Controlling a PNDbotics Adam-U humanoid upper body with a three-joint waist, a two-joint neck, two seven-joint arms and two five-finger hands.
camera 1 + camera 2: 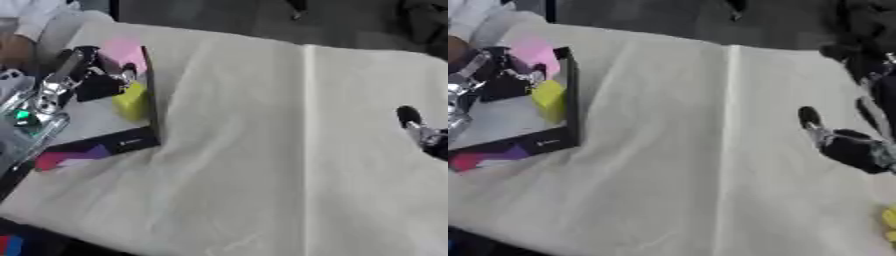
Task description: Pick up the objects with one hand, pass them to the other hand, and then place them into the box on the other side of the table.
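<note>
1. The left robot hand [96, 80] is seen over the box [150, 90] at the left side of the desk [262, 150]. Its fingers are curled near a yellow block [131, 100], but whether that block is pinched or already let go cannot be told.
2. The yellow block stands inside the box, against the dark right-hand wall. A pink block [122, 50] is held by the left robot hand above the same box.
3. The right robot hand [846, 145] is held high over the right side of the desk, well apart from the box. One finger is stretched forward and nothing is held in it.
4. Yellow things [890, 222] are visible at the right edge of the desk, near the right robot hand; their shape cannot be made out.
5. The step in hand is judged to be the placing of the pink block. It is best finished by the fingers being spread fully and the left robot hand being lifted straight up, so that neither block nor the box wall is dragged.
6. A fresh pick at the right edge is better begun only once the box is cleared.
</note>
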